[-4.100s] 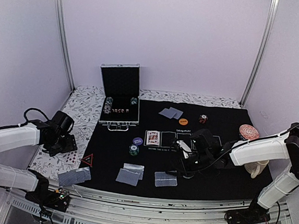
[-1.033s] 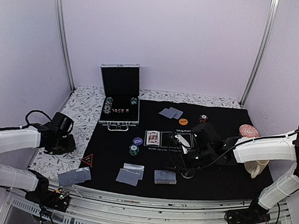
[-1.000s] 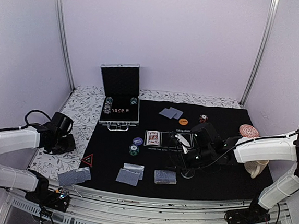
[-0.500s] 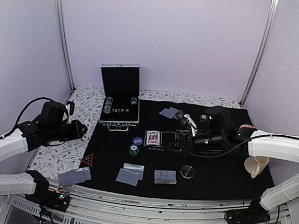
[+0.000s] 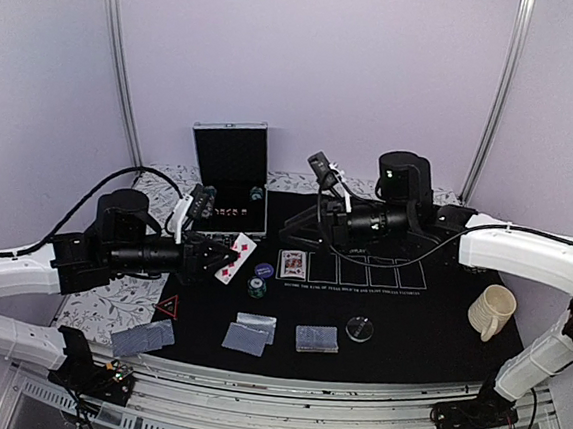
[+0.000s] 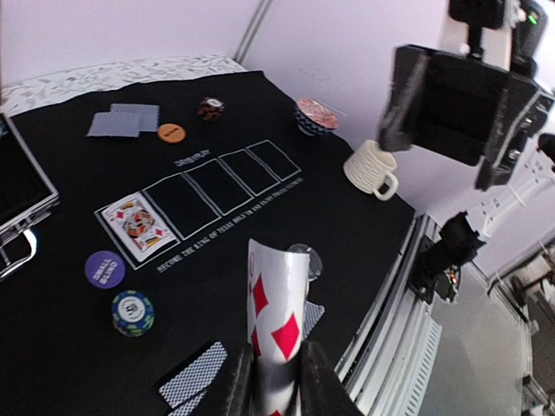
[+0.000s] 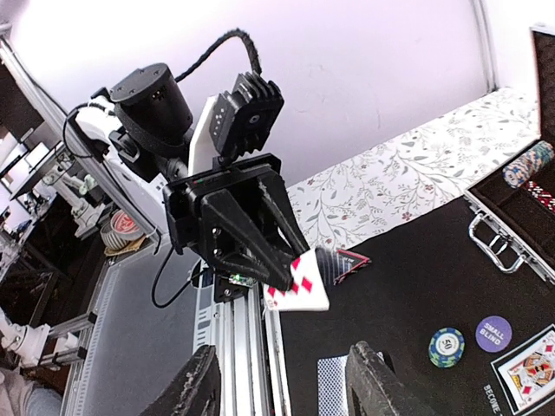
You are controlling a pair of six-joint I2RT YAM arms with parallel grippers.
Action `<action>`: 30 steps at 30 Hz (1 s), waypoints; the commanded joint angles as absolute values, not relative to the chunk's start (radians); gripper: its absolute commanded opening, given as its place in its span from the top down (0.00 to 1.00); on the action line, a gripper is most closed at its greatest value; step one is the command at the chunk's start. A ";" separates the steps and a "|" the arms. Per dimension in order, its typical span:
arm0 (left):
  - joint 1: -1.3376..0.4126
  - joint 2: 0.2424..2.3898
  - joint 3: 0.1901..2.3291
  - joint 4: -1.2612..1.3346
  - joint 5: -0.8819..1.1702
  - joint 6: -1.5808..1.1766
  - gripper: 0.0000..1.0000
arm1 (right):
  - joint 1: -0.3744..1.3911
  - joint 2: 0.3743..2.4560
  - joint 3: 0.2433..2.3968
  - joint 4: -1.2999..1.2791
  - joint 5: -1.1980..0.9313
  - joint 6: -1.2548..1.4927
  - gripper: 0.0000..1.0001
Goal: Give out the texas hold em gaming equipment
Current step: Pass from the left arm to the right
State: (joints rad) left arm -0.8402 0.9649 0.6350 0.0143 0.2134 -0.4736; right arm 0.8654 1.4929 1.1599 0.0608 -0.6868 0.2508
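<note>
Above the left side of the black printed mat (image 5: pixel 427 332), the left gripper (image 6: pixel 276 381) was clamped on a face-up red-diamond playing card (image 6: pixel 277 316), the right gripper (image 7: pixel 284 364) hung apart and empty, and four of five white rectangles (image 5: pixel 382 272) apparently awaited cards.

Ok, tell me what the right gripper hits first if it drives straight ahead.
Probably the diamonds card held by the left gripper, which sits dead ahead between the open fingers of the right gripper. Nothing shows in between, but depth is unclear.
</note>
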 commanded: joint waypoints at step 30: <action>-0.954 1.029 0.697 0.112 0.285 -0.354 0.79 | 0.931 1.672 1.292 -0.024 -0.811 0.150 0.75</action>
